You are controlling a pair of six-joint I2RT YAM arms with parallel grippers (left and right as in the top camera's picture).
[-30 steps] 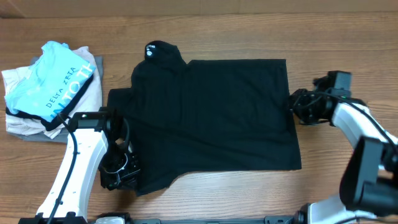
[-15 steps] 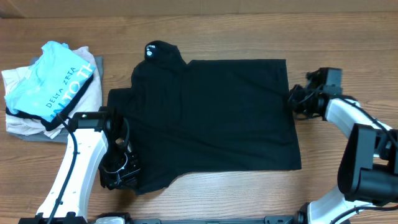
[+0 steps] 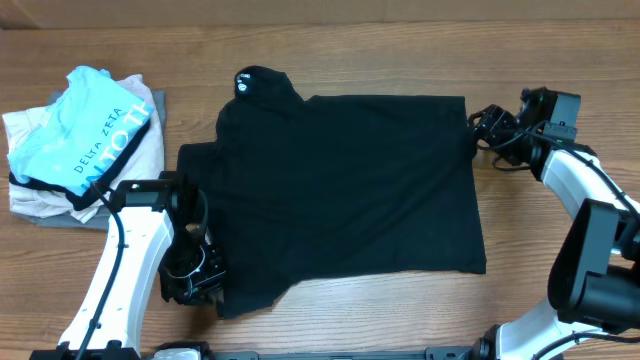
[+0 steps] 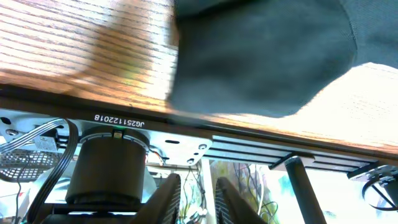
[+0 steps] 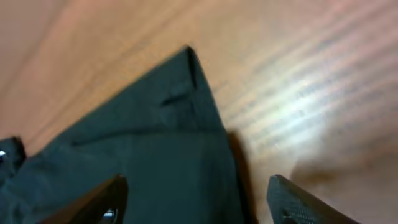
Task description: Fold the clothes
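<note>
Right gripper (image 5: 198, 199) released wide over the black shirt (image 3: 340, 190) corner, left gripper (image 4: 198, 194) barely parted, empty; shirt's long axis runs left-right, collar leftward.

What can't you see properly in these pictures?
- Overhead: the white print on the black shirt is too small to read.
- Overhead: the left gripper is a dark lump against the shirt; its fingers don't show.
- Overhead: the blue shirt covers most of the pale clothes.
- Right wrist: blurry, and the bottom edge cuts off the right gripper.
</note>
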